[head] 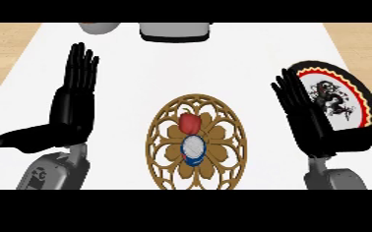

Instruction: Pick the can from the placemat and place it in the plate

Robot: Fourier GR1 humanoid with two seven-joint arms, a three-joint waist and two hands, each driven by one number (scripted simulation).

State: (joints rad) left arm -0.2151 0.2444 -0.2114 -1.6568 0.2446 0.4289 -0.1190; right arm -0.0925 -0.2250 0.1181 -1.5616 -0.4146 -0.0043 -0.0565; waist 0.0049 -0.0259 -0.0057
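Observation:
A can (193,146) with a silvery top and blue side stands on the round brown openwork placemat (161,132) at the counter's middle front, just below a red object (189,122). At the right lies the plate (341,91), black-rimmed with a red and yellow ring and a dark dragon figure on white. My right hand (311,118) is open with straight fingers up, in front of the plate's left part, apart from the can. My left hand (73,103) is open at the left, fingers up, thumb out, resting well away from the placemat.
At the counter's far edge stand a grey box-like object (176,31) and a rounded pale vessel (100,27), both partly cut off. Bare white counter (218,64) spreads between the hands and behind the placemat. Wooden floor shows at both sides.

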